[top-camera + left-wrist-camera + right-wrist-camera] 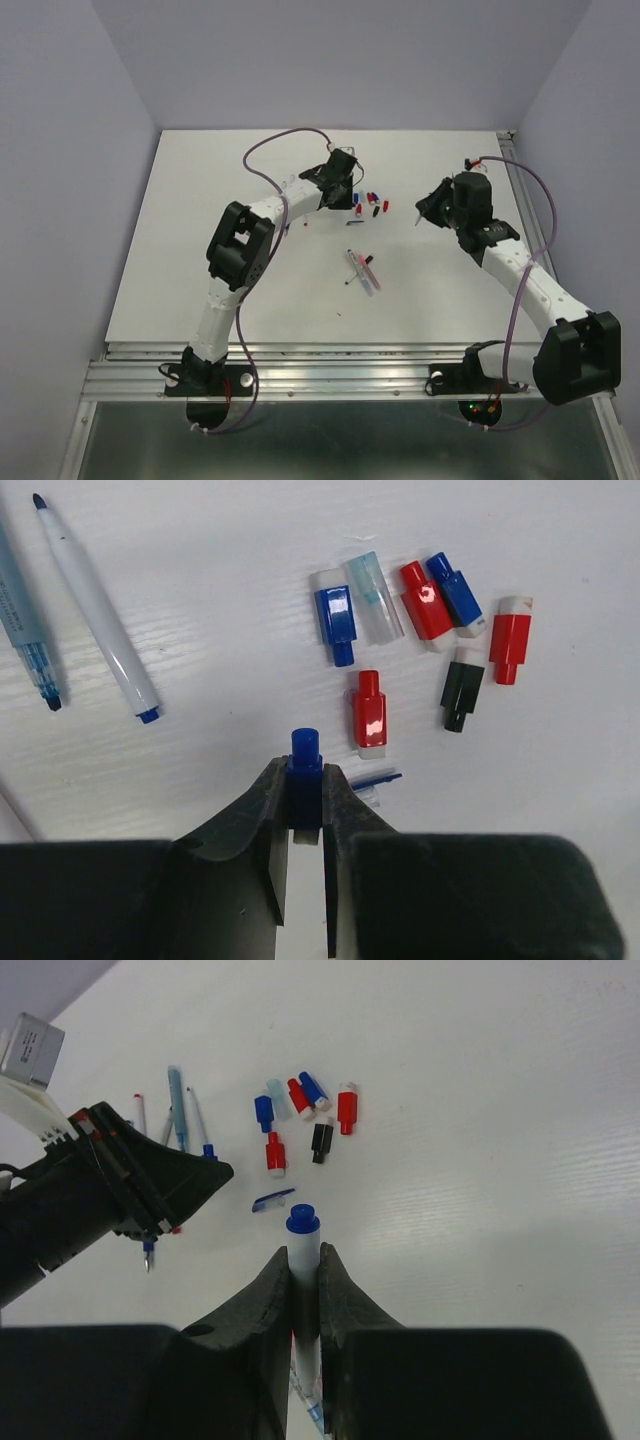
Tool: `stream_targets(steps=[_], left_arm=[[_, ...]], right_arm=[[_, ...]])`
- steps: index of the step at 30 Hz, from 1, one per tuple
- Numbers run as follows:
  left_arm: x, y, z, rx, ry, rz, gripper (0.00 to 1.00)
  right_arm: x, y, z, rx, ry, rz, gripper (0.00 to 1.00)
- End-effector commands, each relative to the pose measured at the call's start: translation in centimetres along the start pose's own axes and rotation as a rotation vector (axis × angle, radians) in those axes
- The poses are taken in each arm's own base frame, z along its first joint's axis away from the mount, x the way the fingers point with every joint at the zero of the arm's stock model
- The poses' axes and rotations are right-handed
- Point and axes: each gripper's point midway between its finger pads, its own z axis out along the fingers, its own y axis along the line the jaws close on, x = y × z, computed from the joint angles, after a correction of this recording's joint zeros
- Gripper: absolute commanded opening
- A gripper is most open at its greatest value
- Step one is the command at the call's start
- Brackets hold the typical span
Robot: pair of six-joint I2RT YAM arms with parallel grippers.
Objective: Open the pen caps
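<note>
Pen caps [425, 605]: loose cluster on surface [200, 540], red, blue, black, one clear. Left jaws nearly shut, pinching blue cap [305, 765]; its long axis in line with jaws, nub pointing out toward cluster, which lies just ahead and right. Right jaws clamped on pen [303, 1260], blue end toward cluster, well apart. Left jaws nearer; I'd guess drop onto cluster next.

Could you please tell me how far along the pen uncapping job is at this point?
Done: seven loose caps lie clustered on the table, with two bare-tipped pens nearby. In hand: the left fingers pinch a blue cap; the right fingers grip a blue-ended pen, apparently its barrel. Left: setting these down; whether the pen pile holds any capped one is too small to tell.
</note>
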Motion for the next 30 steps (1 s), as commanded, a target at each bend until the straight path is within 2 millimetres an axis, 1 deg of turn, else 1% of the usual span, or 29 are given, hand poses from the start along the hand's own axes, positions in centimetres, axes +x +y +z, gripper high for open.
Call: stream_targets(steps=[1,2,3,6,9,10,11,12,14,15,17,18,19,20,21,23,24,26,27,29,30], left_arm=[[-1.6,0.3,-0.2,-0.054,-0.006,0.048,0.00],[-1.4,0.2,0.1,-0.051,0.001,0.048,0.00],[-1.1,0.2,0.6,-0.046,0.012,0.047,0.04],[-0.7,0.3,1.4,-0.047,0.025,0.044,0.15],[-0.2,0.1,1.8,-0.030,0.043,0.050,0.16],[-0.1,0.0,2.0,-0.027,0.046,0.053,0.18],[-0.1,-0.1,2.0,-0.023,0.048,0.053,0.20],[-0.1,-0.2,2.0,-0.021,0.051,0.051,0.26],[0.0,-0.2,2.0,-0.021,0.054,0.051,0.31],[-0.2,-0.2,1.7,-0.017,0.051,0.050,0.36],[-0.4,-0.4,1.2,-0.013,0.045,0.047,0.40],[-0.8,-0.6,0.7,-0.009,0.035,0.047,0.46],[-1.2,-0.6,0.4,-0.009,0.024,0.051,0.48],[-1.3,-0.7,0.2,-0.007,0.020,0.052,0.48],[-2.0,-1.0,-0.6,0.003,0.005,0.052,0.48],[-2.9,-1.4,-1.6,0.019,-0.013,0.055,0.49],[-3.6,-2.0,-2.7,0.043,-0.030,0.055,0.49],[-4.5,-2.5,-4.1,0.060,-0.054,0.056,0.49],[-5.7,-3.0,-5.8,0.078,-0.091,0.054,0.49],[-6.7,-3.3,-7.8,0.097,-0.128,0.049,0.52],[-7.4,-3.5,-9.8,0.113,-0.161,0.045,0.53]], right_arm=[[0.8,-0.3,-0.7,-0.010,0.024,-0.012,0.07],[0.8,-0.3,-0.7,-0.008,0.021,-0.012,0.07],[0.8,-0.3,-0.7,-0.007,0.022,-0.012,0.07],[0.9,-0.2,-0.7,-0.011,0.029,-0.017,0.08],[0.9,-0.4,-0.8,-0.006,0.031,-0.017,0.08],[1.0,-0.5,-0.8,-0.002,0.031,-0.017,0.08],[0.9,-0.5,-0.8,-0.002,0.029,-0.019,0.08],[1.0,-0.5,-0.8,-0.002,0.031,-0.019,0.09],[1.0,-0.4,-0.9,-0.005,0.032,-0.019,0.09],[0.9,-0.3,-0.9,-0.009,0.029,-0.019,0.09],[0.7,-0.1,-1.0,-0.014,0.025,-0.023,0.09],[0.6,0.0,-1.0,-0.017,0.024,-0.028,0.09],[0.6,0.0,-1.0,-0.019,0.025,-0.029,0.09],[0.4,0.1,-1.1,-0.019,0.022,-0.027,0.10],[0.5,0.2,-1.1,-0.026,0.025,-0.027,0.10],[0.4,0.4,-1.1,-0.034,0.025,-0.026,0.10],[0.3,0.7,-1.1,-0.049,0.025,-0.031,0.10],[0.3,1.0,-0.9,-0.070,0.021,-0.056,0.10],[0.9,1.8,-0.7,-0.124,0.053,-0.059,0.10],[1.6,2.5,-0.3,-0.162,0.087,-0.061,0.10],[1.8,3.0,-0.1,-0.186,0.100,-0.062,0.10]])
